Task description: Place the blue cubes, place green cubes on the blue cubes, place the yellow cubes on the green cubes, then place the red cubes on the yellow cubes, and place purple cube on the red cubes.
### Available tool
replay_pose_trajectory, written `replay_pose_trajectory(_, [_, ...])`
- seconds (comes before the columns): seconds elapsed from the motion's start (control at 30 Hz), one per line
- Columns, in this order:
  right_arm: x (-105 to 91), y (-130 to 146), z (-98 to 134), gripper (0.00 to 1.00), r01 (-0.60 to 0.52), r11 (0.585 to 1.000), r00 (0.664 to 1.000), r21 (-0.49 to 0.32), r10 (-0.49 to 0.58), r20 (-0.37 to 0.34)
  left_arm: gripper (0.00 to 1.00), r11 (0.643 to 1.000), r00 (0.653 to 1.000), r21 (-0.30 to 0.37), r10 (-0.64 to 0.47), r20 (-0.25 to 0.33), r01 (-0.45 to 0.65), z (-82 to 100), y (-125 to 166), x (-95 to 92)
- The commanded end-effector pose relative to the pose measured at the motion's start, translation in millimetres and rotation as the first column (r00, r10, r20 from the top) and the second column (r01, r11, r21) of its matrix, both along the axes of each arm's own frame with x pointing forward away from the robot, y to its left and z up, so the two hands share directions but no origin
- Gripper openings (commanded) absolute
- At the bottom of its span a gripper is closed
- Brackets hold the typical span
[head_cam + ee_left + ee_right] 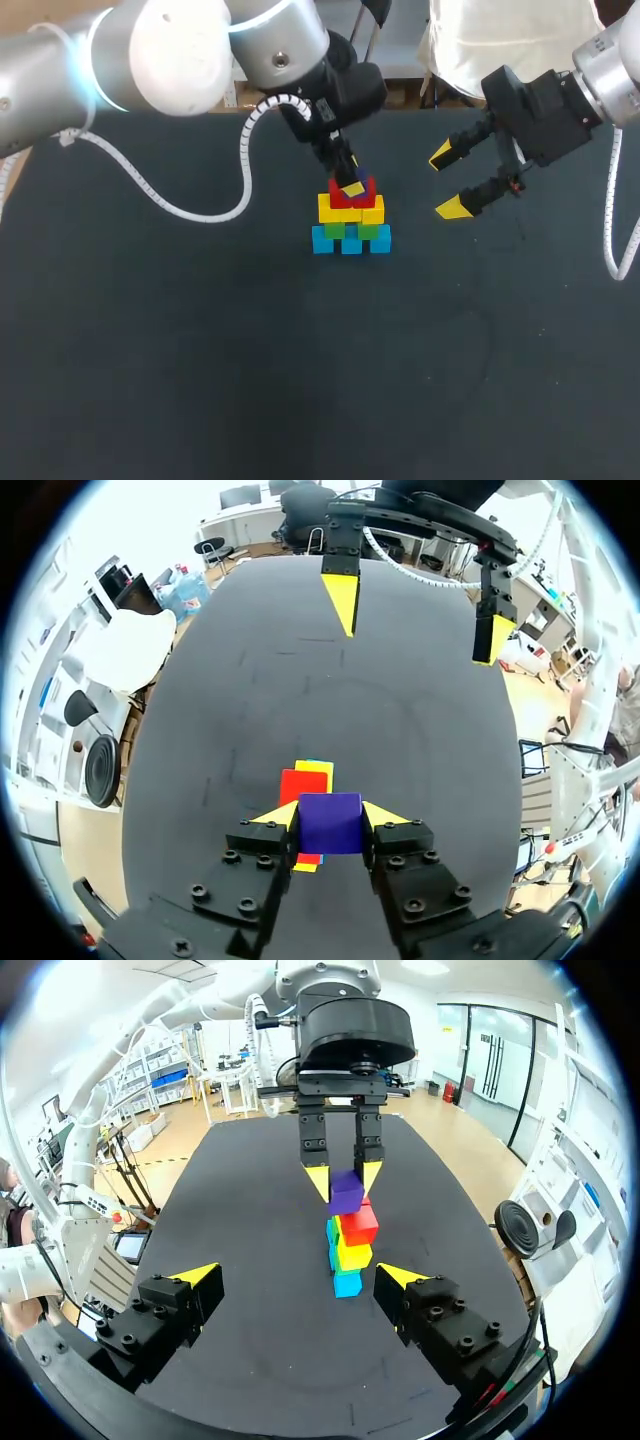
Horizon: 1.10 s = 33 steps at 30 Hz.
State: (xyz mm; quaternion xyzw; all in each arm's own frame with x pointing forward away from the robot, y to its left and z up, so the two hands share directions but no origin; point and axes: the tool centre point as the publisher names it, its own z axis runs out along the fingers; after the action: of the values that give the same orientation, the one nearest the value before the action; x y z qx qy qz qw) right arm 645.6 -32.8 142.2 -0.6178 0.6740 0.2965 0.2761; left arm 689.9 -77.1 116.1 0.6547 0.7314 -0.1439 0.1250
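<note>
Reading the head view as a clock with the stack [350, 225] at centre, I find 12 o'clock blocked. My left gripper [347, 178] hangs right over the top, clamped on the purple cube [330, 822]. At 2 o'clock my right gripper [448, 181] stands with fingers spread wide, apart from the stack, with a bare gap between them. A white coiled cable [185, 213] loops across 9 to 10 o'clock. From 4 round to 8 o'clock bare table [300, 380] gives passing room.

Cube [330, 823] in left claw [344, 1178], over stack [350, 222], right claw [447, 181] beside
</note>
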Motion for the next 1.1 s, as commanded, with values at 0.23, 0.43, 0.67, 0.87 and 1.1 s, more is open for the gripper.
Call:
replay_pose_trajectory(0.23, [-0.4,-0.3,-0.3,1.0,0.0,1.0,1.0,0.002,0.0,0.001,0.0,1.0,1.0,0.004,0.002,-0.003,-0.002,0.6,-1.3,5.5])
replay_pose_trajectory(0.43, [-0.4,-0.3,-0.3,1.0,0.0,1.0,1.0,0.002,0.0,0.001,0.0,1.0,1.0,0.005,0.007,-0.001,-0.007,1.8,-1.3,8.2])
replay_pose_trajectory(0.67, [-0.4,-0.3,-0.3,1.0,0.0,1.0,1.0,0.002,0.0,0.001,0.0,1.0,1.0,0.009,0.01,-0.002,-0.01,0.7,-0.9,9.9])
replay_pose_trajectory(0.87, [-0.4,-0.3,-0.3,1.0,0.0,1.0,1.0,0.002,0.0,0.001,0.0,1.0,1.0,0.012,0.011,-0.005,-0.011,0.0,-1.1,11.6])
replay_pose_trajectory(1.1, [-0.4,-0.3,-0.3,1.0,0.0,1.0,1.0,0.002,0.0,0.001,0.17,1.0,1.0,0.008,0.016,-0.01,-0.016,-0.5,-1.1,11.6])
